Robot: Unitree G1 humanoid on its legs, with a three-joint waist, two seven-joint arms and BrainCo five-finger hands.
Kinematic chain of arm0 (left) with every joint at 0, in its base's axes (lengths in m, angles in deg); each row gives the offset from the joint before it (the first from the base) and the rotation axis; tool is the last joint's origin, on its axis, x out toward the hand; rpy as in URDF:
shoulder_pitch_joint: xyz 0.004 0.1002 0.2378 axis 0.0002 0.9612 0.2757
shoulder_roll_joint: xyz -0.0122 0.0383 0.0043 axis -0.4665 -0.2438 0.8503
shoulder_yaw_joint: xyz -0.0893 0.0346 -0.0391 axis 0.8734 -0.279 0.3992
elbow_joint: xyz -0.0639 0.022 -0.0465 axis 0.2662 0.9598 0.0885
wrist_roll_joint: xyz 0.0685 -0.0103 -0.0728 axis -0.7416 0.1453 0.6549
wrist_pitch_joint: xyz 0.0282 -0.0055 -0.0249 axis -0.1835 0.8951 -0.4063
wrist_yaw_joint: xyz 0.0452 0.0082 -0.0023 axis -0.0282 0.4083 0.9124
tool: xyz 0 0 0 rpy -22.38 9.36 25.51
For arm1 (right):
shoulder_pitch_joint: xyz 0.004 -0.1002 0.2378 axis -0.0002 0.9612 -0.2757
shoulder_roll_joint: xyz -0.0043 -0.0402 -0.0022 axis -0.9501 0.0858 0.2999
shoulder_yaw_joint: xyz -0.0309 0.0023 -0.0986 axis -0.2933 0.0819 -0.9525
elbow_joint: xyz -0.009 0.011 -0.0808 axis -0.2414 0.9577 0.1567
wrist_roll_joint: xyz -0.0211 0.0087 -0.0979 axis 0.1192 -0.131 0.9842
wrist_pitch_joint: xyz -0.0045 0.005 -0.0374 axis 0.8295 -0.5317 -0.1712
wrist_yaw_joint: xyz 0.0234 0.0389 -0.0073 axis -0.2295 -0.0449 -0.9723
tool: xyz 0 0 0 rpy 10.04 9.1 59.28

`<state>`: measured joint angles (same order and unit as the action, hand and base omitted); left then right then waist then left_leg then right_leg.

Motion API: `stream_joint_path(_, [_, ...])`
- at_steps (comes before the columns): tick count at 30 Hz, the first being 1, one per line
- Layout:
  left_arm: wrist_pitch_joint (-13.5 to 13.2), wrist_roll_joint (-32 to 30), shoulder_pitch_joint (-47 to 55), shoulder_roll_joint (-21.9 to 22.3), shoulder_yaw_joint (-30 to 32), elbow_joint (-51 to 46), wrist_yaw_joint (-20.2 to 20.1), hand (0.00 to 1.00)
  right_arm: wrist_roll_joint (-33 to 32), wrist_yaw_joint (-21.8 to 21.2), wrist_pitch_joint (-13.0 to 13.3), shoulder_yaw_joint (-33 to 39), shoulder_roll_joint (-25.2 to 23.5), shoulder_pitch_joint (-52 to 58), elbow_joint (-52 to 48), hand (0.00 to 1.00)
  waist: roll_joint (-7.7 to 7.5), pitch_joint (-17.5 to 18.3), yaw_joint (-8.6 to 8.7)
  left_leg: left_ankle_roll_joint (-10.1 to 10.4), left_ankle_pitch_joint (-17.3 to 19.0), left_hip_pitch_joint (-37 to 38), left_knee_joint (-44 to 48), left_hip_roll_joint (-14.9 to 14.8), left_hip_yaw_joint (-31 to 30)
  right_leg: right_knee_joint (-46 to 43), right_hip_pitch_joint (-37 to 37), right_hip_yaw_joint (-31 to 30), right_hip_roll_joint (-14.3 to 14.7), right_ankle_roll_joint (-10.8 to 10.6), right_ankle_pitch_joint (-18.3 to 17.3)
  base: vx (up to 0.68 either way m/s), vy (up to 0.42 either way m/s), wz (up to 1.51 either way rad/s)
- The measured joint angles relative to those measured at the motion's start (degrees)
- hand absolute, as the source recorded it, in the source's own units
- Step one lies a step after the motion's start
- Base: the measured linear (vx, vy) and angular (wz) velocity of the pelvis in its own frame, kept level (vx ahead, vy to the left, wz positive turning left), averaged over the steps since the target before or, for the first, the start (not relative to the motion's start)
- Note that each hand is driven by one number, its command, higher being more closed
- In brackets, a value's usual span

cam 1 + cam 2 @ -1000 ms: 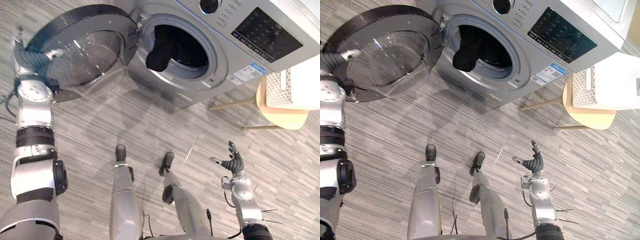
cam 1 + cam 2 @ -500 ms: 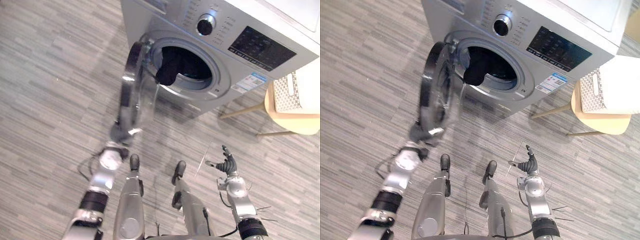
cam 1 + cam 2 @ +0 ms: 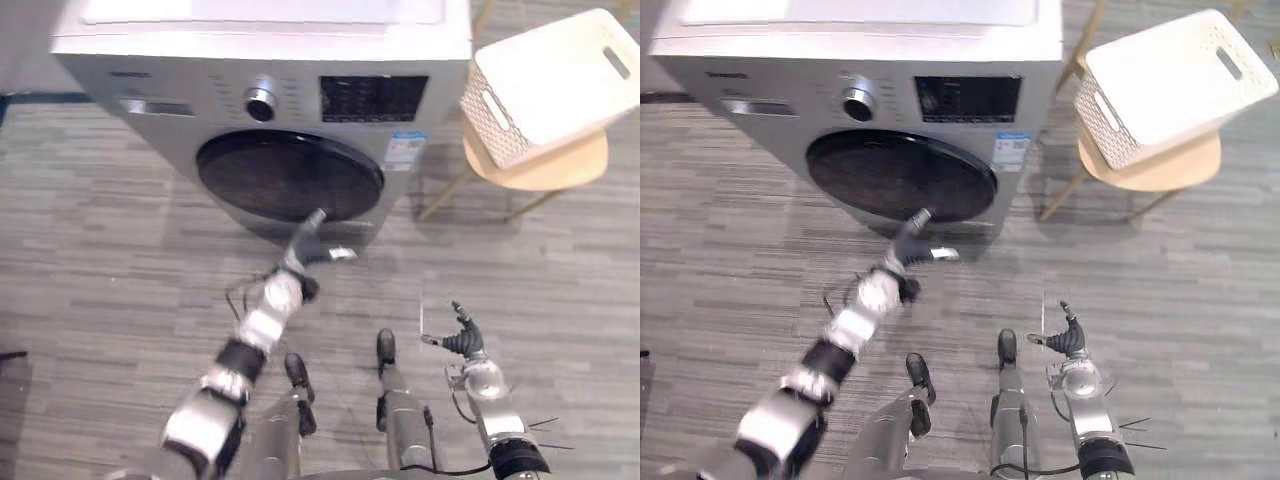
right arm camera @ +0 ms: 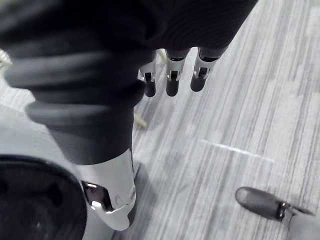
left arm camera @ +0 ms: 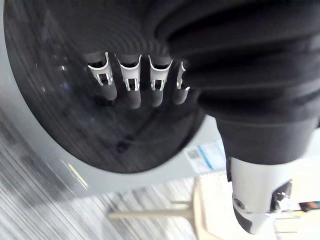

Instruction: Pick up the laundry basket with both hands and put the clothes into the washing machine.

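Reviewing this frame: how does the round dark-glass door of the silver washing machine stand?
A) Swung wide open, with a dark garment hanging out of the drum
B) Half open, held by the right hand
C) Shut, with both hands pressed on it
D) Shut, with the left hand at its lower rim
D: the round dark-glass door sits flush in the front of the silver washing machine, and the left hand reaches its lower rim with straight fingers.

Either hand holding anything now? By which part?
Nothing held. Left hand: straight fingers at the lower edge of the washing machine door. Right hand: open above the floor.

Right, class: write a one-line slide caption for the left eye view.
Left hand at the closed washing machine door, right hand open, white laundry basket on a stool.
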<state>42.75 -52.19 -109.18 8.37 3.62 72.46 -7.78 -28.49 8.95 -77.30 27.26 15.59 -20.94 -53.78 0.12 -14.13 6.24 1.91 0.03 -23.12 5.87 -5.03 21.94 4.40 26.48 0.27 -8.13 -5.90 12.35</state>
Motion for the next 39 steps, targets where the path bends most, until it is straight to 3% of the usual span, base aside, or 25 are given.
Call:
stream_joint_path(1, [0.4, 0.0, -3.22, -3.14, 0.05, 2.9, 0.46, 0.0, 0.0, 0.03, -0.07, 0.07, 0.25, -0.07, -0.75, 0.0, -0.45, -0.31, 0.51, -0.21, -0.18, -0.69, 0.01, -0.03, 0.84, 0.23, 1.08, -0.81, 0.02, -0.15, 0.5, -0.07, -0.011, -0.54])
stream_joint_path(3, [2.33, 0.0, -12.36, -13.47, 0.02, 7.05, 1.17, 0.0, -0.28, 0.45, -0.24, 0.8, -0.04, 1.84, -6.65, 0.0, -1.35, -2.12, 1.78, -0.27, -0.28, -3.53, 0.51, -0.64, 2.44, 1.17, 4.06, -2.97, 0.16, -0.25, 2.09, -0.06, -0.005, -0.33])
stream_joint_path(6, [2.59, 0.61, -12.7, -13.72, 2.06, 7.33, 0.47, 0.0, -0.67, 1.37, 0.03, 0.59, -0.26, 5.99, -13.29, 0.0, -1.41, -2.68, 0.75, -0.05, -0.19, -6.73, 1.77, -2.0, 2.67, 1.15, 6.64, -3.29, 1.05, -0.44, 2.53, -0.04, -0.025, 0.0])
stream_joint_path(8, [3.1, 2.34, -14.08, -13.81, 5.49, 5.88, 1.47, 0.0, -0.65, 1.68, 0.92, -0.17, -2.73, 7.55, -16.96, 0.0, -2.57, -3.51, 0.69, 0.58, -0.43, -8.74, 2.53, -3.03, 2.01, 0.89, 7.99, -3.22, 1.79, -0.39, 2.57, -0.03, -0.032, 0.14])
stream_joint_path(13, [3.3, 3.49, -10.17, -9.33, 11.82, -0.53, 4.27, 0.0, -0.62, 3.99, 1.3, -0.21, -4.61, 9.6, -18.09, 0.0, -2.68, -3.66, 0.55, 0.52, -0.67, -8.86, 2.55, -3.89, 1.08, -0.11, 7.98, -2.66, 2.39, -0.39, 2.57, -0.01, -0.008, 0.05])
stream_joint_path(16, [1.36, 4.45, 0.08, -3.07, 13.49, -12.48, 7.46, 0.0, -0.65, 5.43, 1.28, -0.06, -5.82, 10.85, -17.8, 0.0, -2.51, -3.6, 0.1, 0.8, -1.03, -7.65, 2.26, -3.97, -0.12, -0.39, 6.41, -1.2, 2.44, -0.39, 2.49, 0.01, -0.011, 0.14])
stream_joint_path(17, [0.58, 5.48, 4.96, 0.82, 13.49, -16.04, 9.31, 0.0, -0.67, 5.93, 1.28, -0.09, -6.44, 11.4, -17.48, 0.0, -2.35, -3.62, -0.7, 0.89, -1.09, -6.41, 1.94, -3.96, -0.74, -0.41, 4.88, -0.03, 2.49, -0.11, 2.06, 0.04, -0.022, 0.33])
stream_joint_path(19, [-0.04, 7.33, 13.92, 6.16, 13.32, -20.61, 11.45, 0.0, -0.73, 6.31, 1.27, -0.2, -7.37, 11.57, -16.0, 0.0, -2.32, -3.57, -1.3, 0.95, -1.05, -3.96, 1.71, -3.7, -2.37, -1.43, 1.73, 1.76, 2.23, 1.74, -0.95, 0.05, -0.032, 0.43])
stream_joint_path(20, [-0.66, 9.21, 20.18, 8.72, 13.12, -22.66, 11.52, 0.0, -1.07, 6.36, 1.22, -0.19, -7.71, 11.6, -15.05, 0.0, -2.06, -3.37, -2.46, 1.23, -0.9, -2.04, 0.75, -3.81, -3.14, -2.81, 0.26, 2.9, 2.4, 2.07, -2.6, 0.08, -0.058, 0.44])
stream_joint_path(24, [-0.86, 14.88, 39.54, 14.17, 12.96, -23.98, 8.32, 0.0, -2.39, 6.2, 0.49, 0.73, -7.8, 11.57, -10.04, 0.0, 0.61, -0.7, -5.58, 2.28, -1.38, 4.24, -2.81, -4.06, -4.54, -7.28, -4.68, 7.06, 2.23, 2.42, -7.95, 0.08, -0.049, 0.45])
stream_joint_path(28, [-1.67, 18.5, 50.87, 16.0, 13.63, -21.67, 4.55, 0.0, -2.77, 5.97, -0.12, 2.85, -8.11, 11.61, -5.02, 0.0, 1.94, 3.09, -7.7, 2.46, -2.22, 8.94, -3.97, -3.62, -6.87, -10.17, -9.99, 11.09, 1.14, 1.86, -11.94, 0.14, 0.004, 0.57])
stream_joint_path(31, [-1.47, 18.76, 54.72, 16.42, 17.81, -13.04, 1.27, 0.0, -3.03, 5.0, -0.63, 4.32, -8.93, 11.44, 0.54, 0.0, 1.82, 6.19, -8.64, 2.47, -2.25, 12.84, -4.62, -2.66, -10.0, -10.78, -16.13, 15.72, -0.08, 1.21, -14.7, 0.14, 0.02, 0.77])
stream_joint_path(35, [-0.69, 18.72, 55.84, 16.4, 23.67, -6.05, 1.3, 0.0, -4.6, 4.86, -1.23, 4.68, -9.24, 10.47, 5.96, 0.0, 1.59, 7.89, -8.87, 2.66, -3.04, 15.32, -4.65, -1.25, -13.96, -11.42, -22.64, 22.97, -1.79, 0.41, -17.38, 0.07, 0.027, 0.94])
stream_joint_path(37, [-0.35, 18.7, 56.11, 16.3, 25.01, -4.91, 1.33, 0.0, -5.12, 4.85, -1.22, 5.36, -9.6, 9.83, 7.84, 0.0, 1.17, 8.13, -8.74, 2.34, -5.4, 15.26, -4.98, -0.03, -13.0, -11.44, -25.42, 27.16, -3.14, 0.05, -18.15, 0.0, 0.047, 1.18])
stream_joint_path(39, [-0.31, 18.31, 56.48, 16.63, 25.22, -4.3, 1.31, 0.0, -5.65, 4.79, -1.24, 6.79, -10.05, 8.74, 9.53, 0.0, 0.89, 8.12, -9.1, 0.6, -4.41, 15.02, -4.25, -0.62, -3.42, -12.48, -27.3, 31.79, -4.38, -0.51, -19.36, -0.09, 0.097, 0.95])
